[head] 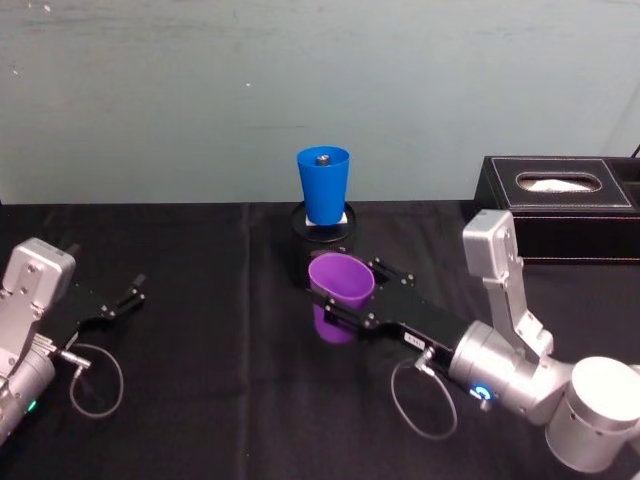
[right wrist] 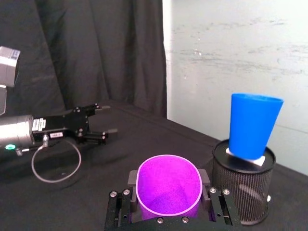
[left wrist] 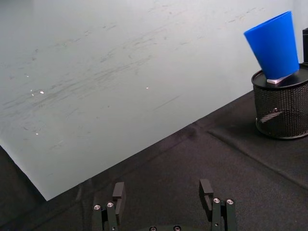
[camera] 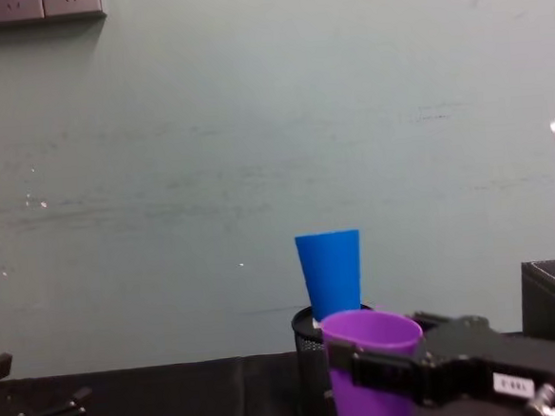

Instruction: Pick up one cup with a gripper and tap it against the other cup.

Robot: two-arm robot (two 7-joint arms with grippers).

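Note:
The purple cup (head: pixel 340 288) stands upright, mouth up, just in front of a black mesh pen holder (head: pixel 322 236). My right gripper (head: pixel 346 296) is shut on it, one finger on each side of its wall (right wrist: pixel 168 185). I cannot tell whether its base is off the cloth. The blue cup (head: pixel 323 186) stands upright on top of the pen holder, behind and above the purple one, not touching it (camera: pixel 330 271). In the chest view the purple cup (camera: pixel 370 368) overlaps the holder's front. My left gripper (head: pixel 128 296) rests open at the left, far from both cups, nothing between its fingers (left wrist: pixel 118 191).
A black tissue box (head: pixel 560 205) sits at the back right, close behind my right arm's elbow. Black cloth (head: pixel 200 400) covers the table, and a pale green wall (head: pixel 150 100) rises right behind the pen holder.

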